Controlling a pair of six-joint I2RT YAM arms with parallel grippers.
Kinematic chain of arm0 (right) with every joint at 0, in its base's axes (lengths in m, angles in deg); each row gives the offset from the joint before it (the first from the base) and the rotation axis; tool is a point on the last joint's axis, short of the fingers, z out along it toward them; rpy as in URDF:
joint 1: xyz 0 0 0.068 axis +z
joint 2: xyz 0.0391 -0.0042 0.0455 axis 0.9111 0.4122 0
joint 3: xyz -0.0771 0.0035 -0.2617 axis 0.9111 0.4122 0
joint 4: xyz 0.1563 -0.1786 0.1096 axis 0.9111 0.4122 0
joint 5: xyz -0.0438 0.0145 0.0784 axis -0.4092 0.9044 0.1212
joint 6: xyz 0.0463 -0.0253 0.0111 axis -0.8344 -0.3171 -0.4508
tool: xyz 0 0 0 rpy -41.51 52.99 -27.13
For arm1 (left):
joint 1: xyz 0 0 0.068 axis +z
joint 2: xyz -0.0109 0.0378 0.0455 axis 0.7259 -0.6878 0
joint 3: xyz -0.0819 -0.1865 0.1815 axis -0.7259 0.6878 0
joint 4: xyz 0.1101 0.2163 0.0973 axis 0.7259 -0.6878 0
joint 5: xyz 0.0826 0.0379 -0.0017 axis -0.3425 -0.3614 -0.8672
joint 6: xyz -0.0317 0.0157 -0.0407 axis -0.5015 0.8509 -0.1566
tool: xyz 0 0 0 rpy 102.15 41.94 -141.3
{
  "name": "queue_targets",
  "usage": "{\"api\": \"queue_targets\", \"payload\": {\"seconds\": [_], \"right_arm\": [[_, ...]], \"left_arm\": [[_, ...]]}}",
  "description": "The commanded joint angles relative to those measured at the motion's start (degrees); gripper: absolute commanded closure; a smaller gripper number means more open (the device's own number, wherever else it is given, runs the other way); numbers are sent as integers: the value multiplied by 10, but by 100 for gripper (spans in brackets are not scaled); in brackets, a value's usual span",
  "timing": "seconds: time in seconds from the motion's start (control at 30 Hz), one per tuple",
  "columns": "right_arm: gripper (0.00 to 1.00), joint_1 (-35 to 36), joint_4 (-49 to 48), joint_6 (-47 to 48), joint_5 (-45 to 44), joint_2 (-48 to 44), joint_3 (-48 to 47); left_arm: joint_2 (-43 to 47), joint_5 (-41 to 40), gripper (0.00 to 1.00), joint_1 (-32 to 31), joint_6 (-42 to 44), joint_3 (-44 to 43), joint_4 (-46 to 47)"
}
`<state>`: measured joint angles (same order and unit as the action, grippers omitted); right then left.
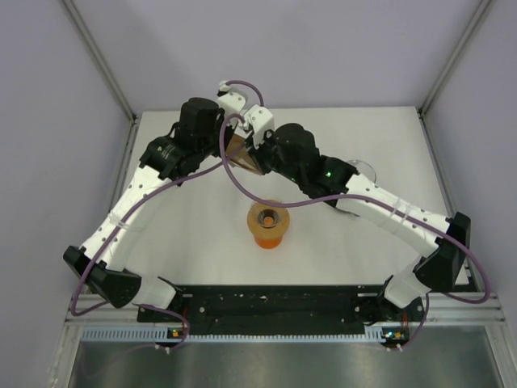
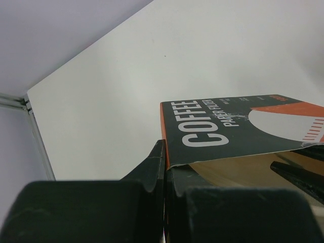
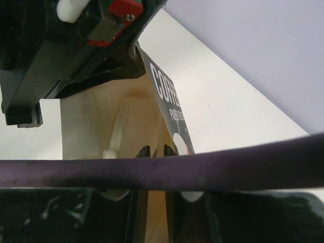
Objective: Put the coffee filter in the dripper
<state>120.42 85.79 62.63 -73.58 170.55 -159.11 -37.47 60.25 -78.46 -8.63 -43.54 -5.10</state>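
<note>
The dripper, orange with a tan ring rim and a dark centre hole, stands on the white table in front of both arms. No separate white coffee filter shows. A dark and orange carton marked "COFFEE PAPER FILTER" is held up at the back centre, with cream paper inside. My left gripper is shut on the carton's edge. My right gripper has its tips inside the carton's mouth, jaws a narrow gap apart with cream paper showing between them. A right fingertip shows in the left wrist view.
A purple cable crosses the right wrist view and loops between the arms. A clear round object lies behind the right arm. Grey walls close in the table's back and sides.
</note>
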Motion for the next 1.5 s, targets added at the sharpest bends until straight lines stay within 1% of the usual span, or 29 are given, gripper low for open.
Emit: {"api": "queue_targets", "payload": {"seconds": [0.0, 0.1, 0.17, 0.27, 0.33, 0.43, 0.47, 0.67, 0.77, 0.9, 1.03, 1.27, 1.47], "right_arm": [[85, 5, 3, -9, -14, 10, -31], [85, 5, 10, -15, -4, 12, -31], [83, 6, 13, -18, -2, 13, -31], [84, 5, 17, -20, -3, 17, -31], [87, 6, 22, -20, -5, 21, -34], [93, 5, 31, -20, 0, 26, -38], [100, 5, 33, -21, 0, 25, -40], [100, 5, 26, -7, 1, 6, -45], [100, 5, -12, 9, 22, -24, -22], [100, 5, -63, 15, 55, -62, 11], [100, 5, -94, 15, 71, -94, 31], [100, 5, -100, 12, 91, -130, 43], [100, 5, -98, 8, 95, -170, 55]], "left_arm": [[15, 18, 100, -3, -7, -6, 22], [15, 18, 100, -4, -7, -7, 22], [15, 19, 100, -4, -7, -8, 21], [14, 18, 100, -3, -7, -10, 21], [14, 18, 100, -4, -7, -11, 20], [14, 19, 100, -3, -7, -13, 19], [13, 19, 100, -4, -9, -12, 19], [12, 18, 100, -4, -8, -3, 20], [11, 17, 100, -4, -7, 7, 24], [6, -13, 100, -4, -11, 28, 40], [3, -4, 100, -4, -17, 32, 42], [-4, -6, 100, 0, -16, 31, 48], [-9, 8, 100, 21, -23, 31, 56]]}}
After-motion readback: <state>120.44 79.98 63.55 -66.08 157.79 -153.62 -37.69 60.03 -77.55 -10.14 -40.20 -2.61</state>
